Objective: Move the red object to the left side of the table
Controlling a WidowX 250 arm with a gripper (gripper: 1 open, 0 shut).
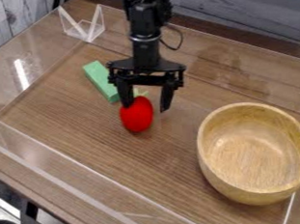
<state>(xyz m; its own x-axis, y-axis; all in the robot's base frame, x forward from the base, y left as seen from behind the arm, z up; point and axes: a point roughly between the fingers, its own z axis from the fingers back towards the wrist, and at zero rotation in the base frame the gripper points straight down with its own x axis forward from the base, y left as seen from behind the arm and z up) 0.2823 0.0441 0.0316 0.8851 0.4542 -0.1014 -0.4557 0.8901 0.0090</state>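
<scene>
On the brown wooden table [63, 130], the red toy fruit [138, 114] lies near the middle, with its pale leafy tip pointing to the far side. The black gripper [140, 88] is right above the tip end of the fruit, and its fingers are spread wide, so it is released; if it touches the fruit, I cannot tell. The green block [101, 81] lies just beside, on the left in the view, and the wooden bowl [256, 153] stands well apart, on the right
</scene>
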